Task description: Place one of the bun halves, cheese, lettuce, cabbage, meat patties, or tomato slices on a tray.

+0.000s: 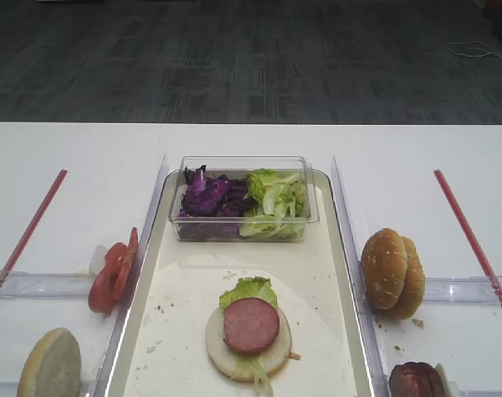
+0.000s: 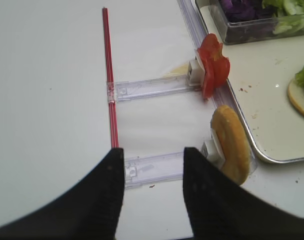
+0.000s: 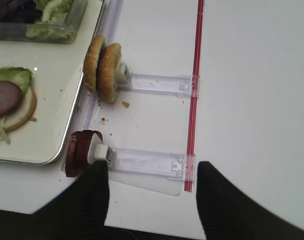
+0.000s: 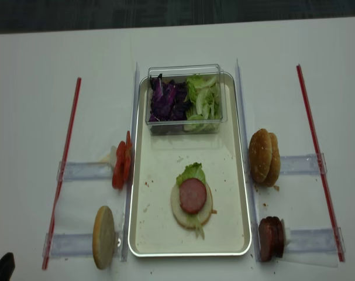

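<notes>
On the tray [image 1: 148, 281] lies a pale flat bun half [image 1: 249, 349] with a lettuce leaf [image 1: 249, 290] and a meat patty [image 1: 251, 326] on top. More lettuce [image 1: 275, 203] and purple cabbage [image 1: 207, 198] fill a clear box at the tray's far end. Left of the tray stand tomato slices [image 2: 213, 70] and a bun half [image 2: 232, 145]. Right of it stand sesame bun halves [image 3: 102, 67] and meat patties [image 3: 79, 152]. My left gripper [image 2: 154, 152] hangs open and empty over a clear holder. My right gripper [image 3: 153, 167] is open and empty beside the patties. No cheese shows.
Clear plastic holders [image 3: 157, 84] prop up the food on both sides of the tray. A red strip [image 1: 470, 236] runs along the table on the right and another red strip [image 1: 31, 227] on the left. The table's near edge [image 3: 157, 229] lies just under my right gripper.
</notes>
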You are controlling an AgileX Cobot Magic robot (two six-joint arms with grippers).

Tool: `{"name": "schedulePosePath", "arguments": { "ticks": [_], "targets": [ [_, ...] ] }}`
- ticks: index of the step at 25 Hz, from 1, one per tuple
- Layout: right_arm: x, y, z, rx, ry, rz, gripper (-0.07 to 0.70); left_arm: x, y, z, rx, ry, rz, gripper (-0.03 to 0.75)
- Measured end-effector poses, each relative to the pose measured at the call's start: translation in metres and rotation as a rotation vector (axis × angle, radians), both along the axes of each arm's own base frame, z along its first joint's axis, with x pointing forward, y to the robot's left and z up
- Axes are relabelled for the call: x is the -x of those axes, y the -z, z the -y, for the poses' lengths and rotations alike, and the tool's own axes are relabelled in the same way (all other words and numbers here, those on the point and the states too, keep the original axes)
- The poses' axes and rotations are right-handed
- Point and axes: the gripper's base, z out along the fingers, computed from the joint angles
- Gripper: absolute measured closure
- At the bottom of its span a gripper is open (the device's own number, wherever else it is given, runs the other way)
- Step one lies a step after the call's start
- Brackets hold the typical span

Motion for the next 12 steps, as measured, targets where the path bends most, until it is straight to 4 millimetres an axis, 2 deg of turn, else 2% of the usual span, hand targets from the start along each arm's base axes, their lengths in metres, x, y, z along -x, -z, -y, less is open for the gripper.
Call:
{"name": "schedulePosePath", "arguments": {
  "ticks": [7,12],
  "targets": [
    [-0.001,0.025,0.001,0.035,-0.007,-0.047,0.218,0.0,0.0,0.0,0.0,0.0,0.0,0.445],
    [0.001,0.028,0.002,0.042,-0.002,-0.035,0.241,0.0,0.0,0.0,0.0,0.0,0.0,0.445]
  ]
}}
